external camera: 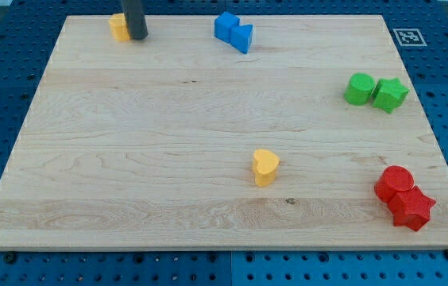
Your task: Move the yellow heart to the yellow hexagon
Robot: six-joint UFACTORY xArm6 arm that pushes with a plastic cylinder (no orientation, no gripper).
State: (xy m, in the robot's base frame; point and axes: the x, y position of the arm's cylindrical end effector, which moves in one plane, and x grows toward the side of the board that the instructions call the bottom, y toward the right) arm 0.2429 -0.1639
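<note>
The yellow heart (265,167) lies right of the board's middle, toward the view's bottom. The yellow hexagon (118,26) sits at the view's top left, near the board's top edge. My rod comes down from the top edge, and my tip (137,36) rests on the board right beside the hexagon, on its right side, touching or nearly touching it. The tip is far from the heart, up and to the left of it.
Two blue blocks (233,32) touch each other at the top centre. A green cylinder (359,88) and a green star (390,94) sit at the right. A red cylinder (395,184) and a red star (412,208) sit at the bottom right. A marker tag (409,36) is at the top right corner.
</note>
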